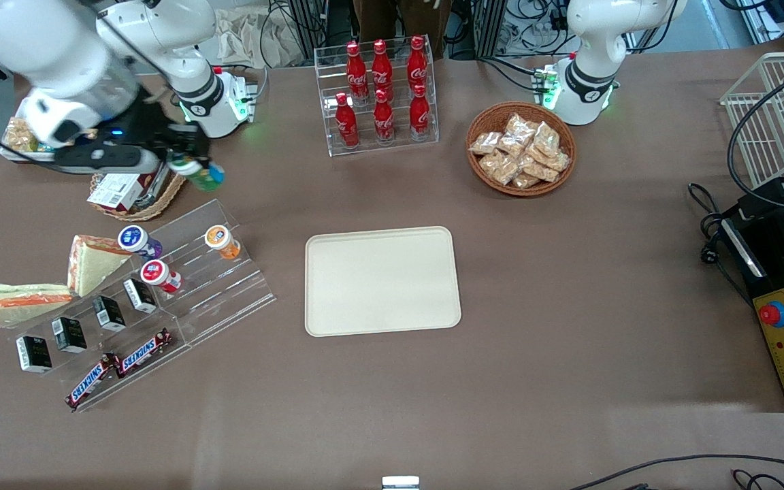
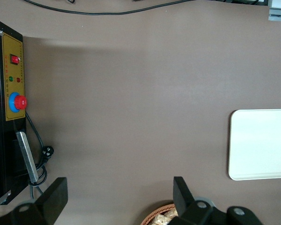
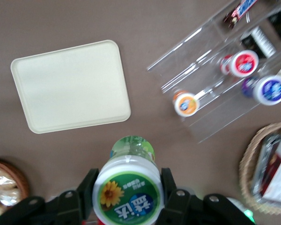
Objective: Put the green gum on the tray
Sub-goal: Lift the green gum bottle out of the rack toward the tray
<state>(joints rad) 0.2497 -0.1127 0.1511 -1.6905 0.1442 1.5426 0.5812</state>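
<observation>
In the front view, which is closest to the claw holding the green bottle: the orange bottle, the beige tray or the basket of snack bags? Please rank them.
Measured from the gripper, shut on the green gum above the table:
1. Orange bottle, on the clear stepped rack, nearer the front camera.
2. Tray, mid-table.
3. Snack basket, toward the parked arm's end.

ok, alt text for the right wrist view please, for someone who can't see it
The gripper is shut on the green gum, held in the air above the brown table. On the table lie the bare cream tray and a clear display rack holding orange, red and purple gum bottles.
</observation>
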